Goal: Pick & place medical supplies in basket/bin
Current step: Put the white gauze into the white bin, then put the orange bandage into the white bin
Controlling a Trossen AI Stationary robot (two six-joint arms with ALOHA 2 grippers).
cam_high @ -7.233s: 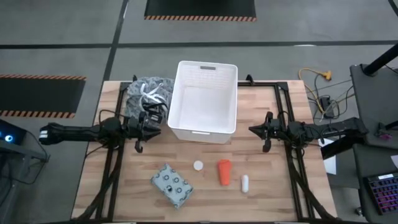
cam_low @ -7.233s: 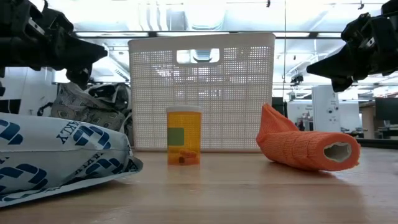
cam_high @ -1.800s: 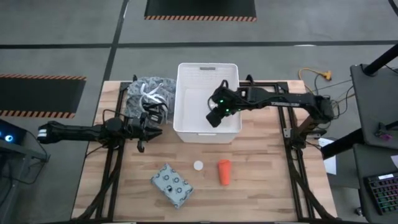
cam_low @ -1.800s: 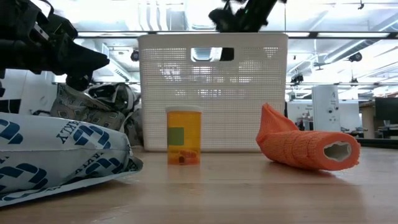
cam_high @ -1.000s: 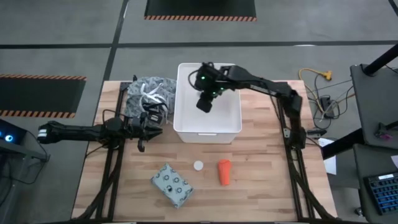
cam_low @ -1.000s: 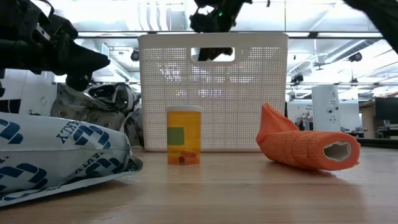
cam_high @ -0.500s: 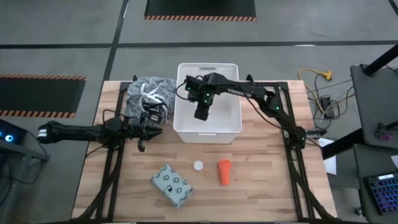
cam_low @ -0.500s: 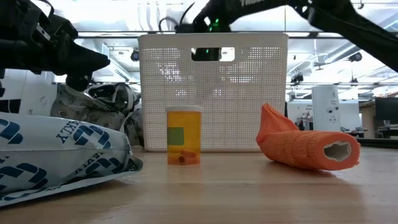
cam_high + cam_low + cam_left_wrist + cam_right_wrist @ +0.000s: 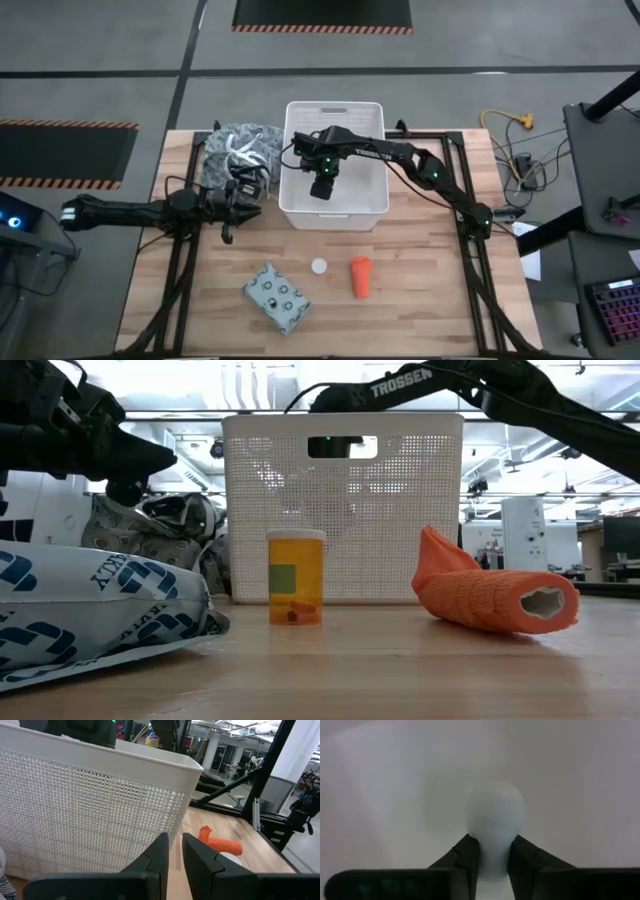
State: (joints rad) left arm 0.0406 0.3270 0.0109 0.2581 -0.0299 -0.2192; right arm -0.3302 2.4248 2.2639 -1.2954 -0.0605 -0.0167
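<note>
Right claw (image 9: 321,187) was down inside the white bin (image 9: 372,198), near the bin's middle, arm reaching in from the right edge of the tabletop (image 9: 420,280). Right wrist view showed its two dark fingers (image 9: 468,854) clamped on the tiny white cylinder (image 9: 494,820), white bin interior behind it. Cylinder held, not visibly resting on the bin floor; can't tell contact.

Bin sat at the far-centre of the tabletop, handle slot (image 9: 342,447) facing the near edge in the low view.

Left claw (image 9: 228,210) was parked near the left edge, just beside the bin's left wall, in front of the grey patterned cloth bundle (image 9: 235,151) at the far-left corner. Left wrist view: fingers (image 9: 161,855) close together with a narrow gap, gripping nothing.

Still out on the tabletop, toward the near edge:
- small white round cap (image 9: 319,266), near centre
- orange item (image 9: 360,277), just right of the cap, apart from it; in the low view it read as an orange mesh roll (image 9: 492,597) lying on its side
- grey-blue dotted packet (image 9: 277,297), left of the cap, lying flat and skewed to the edges

Low view also showed an upright orange bottle (image 9: 296,578) in front of the bin.
</note>
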